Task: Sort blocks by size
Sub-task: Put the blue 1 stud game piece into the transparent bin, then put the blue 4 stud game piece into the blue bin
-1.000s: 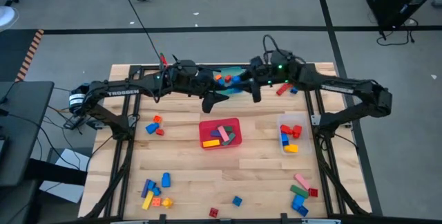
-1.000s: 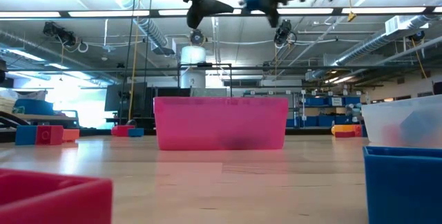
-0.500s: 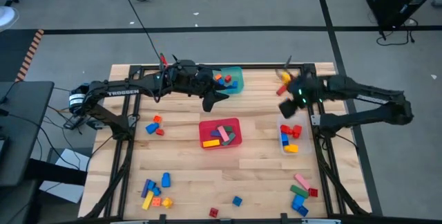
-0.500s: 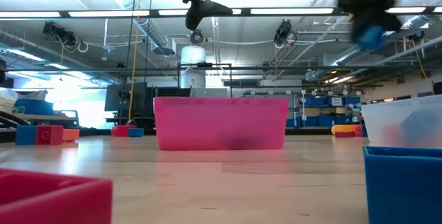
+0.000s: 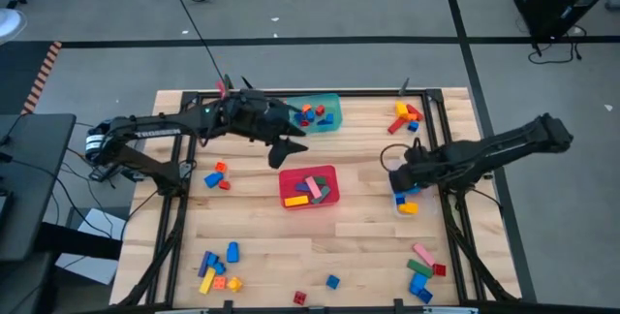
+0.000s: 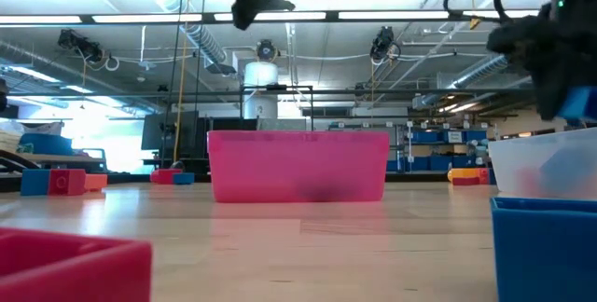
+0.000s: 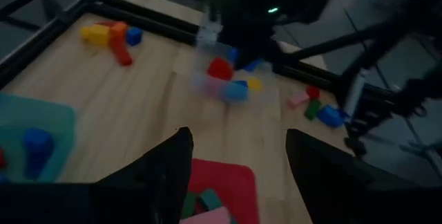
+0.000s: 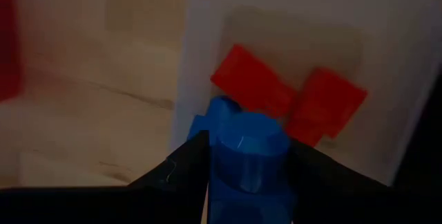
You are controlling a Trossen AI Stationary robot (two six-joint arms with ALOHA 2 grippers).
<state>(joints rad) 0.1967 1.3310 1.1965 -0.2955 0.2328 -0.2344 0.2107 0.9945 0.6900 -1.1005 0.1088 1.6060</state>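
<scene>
On the bench point(image 5: 368, 246), my left tool point(image 5: 291, 146) hung with fingers apart between the teal tub point(image 5: 329, 104) and the red tub point(image 5: 308, 187). My right tool point(image 5: 398, 171) was over the clear tub point(image 5: 418, 168), clamped on a blue block point(image 8: 245, 148). Other blocks point(image 5: 219, 267) lay scattered.

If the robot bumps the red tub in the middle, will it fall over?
Probably not. The red tub looks low and wide with a flat bottom, so it should slide on the smooth wooden table rather than tip. It looks like thin plastic holding a few blocks, so likely light.
</scene>
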